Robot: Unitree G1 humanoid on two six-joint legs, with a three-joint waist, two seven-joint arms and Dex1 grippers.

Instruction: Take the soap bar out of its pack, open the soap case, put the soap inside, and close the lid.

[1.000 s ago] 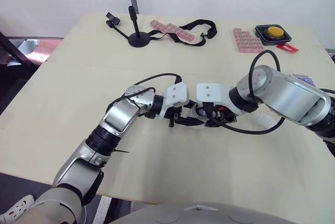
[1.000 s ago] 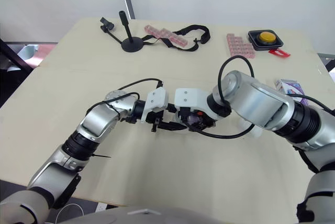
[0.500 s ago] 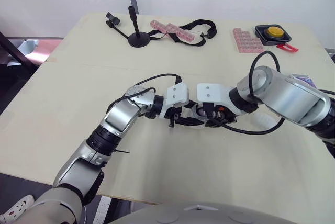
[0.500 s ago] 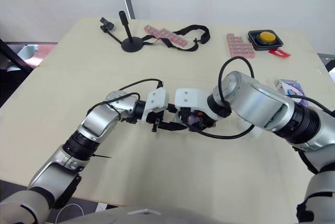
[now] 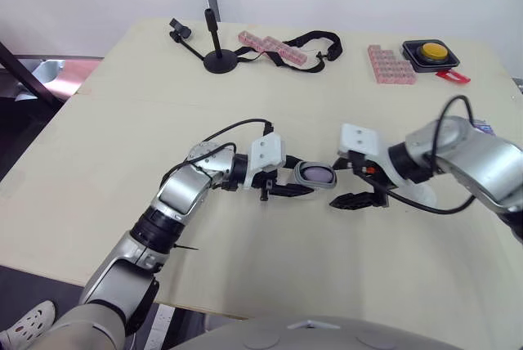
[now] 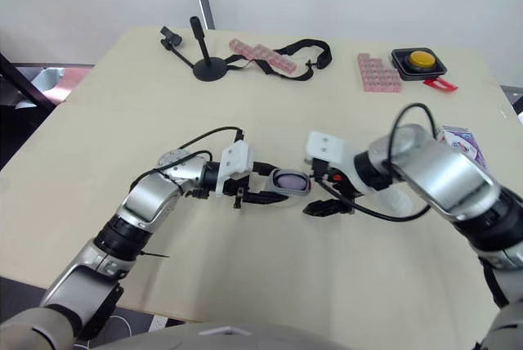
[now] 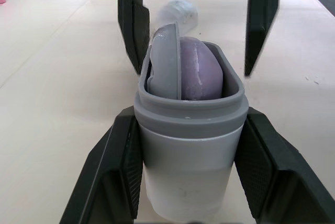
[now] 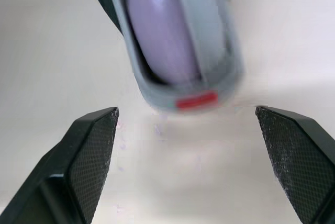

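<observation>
My left gripper [image 7: 187,174] is clamped on both sides of the grey oval plastic soap case [image 5: 315,174], low over the pale wooden table [image 5: 122,137]. The lilac soap bar [image 7: 200,69] sits inside the case's open mouth. Just beside it, my right gripper [image 8: 191,148] is spread wide, holding nothing and facing that mouth.

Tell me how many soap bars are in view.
1: the purple soap sits in the case, which the left gripper holds. The pack, on the robot's right, is too small to see into, so another could be hidden there.
</observation>
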